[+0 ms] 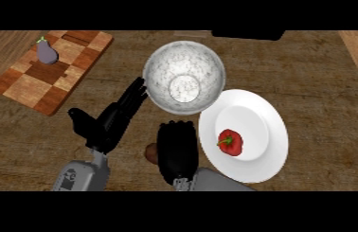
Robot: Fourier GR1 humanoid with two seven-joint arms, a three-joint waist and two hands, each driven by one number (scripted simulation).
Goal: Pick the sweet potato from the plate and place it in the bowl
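Observation:
Only the brown end of the sweet potato [150, 153] shows, peeking out at the left of my right hand [176, 148]. That hand is curled over it, just left of the white plate [269, 112] and below the speckled white bowl [183, 60]. The rest of the sweet potato is hidden under the hand. A red bell pepper [231, 142] lies on the plate. My left hand [111, 120] is open, its straight fingers pointing up toward the bowl's left rim and close to it.
A checkered wooden cutting board [63, 77] lies at the far left with a purple eggplant [46, 52] on it. A dark object [248, 34] sits at the counter's back edge. The counter top is brown wood grain.

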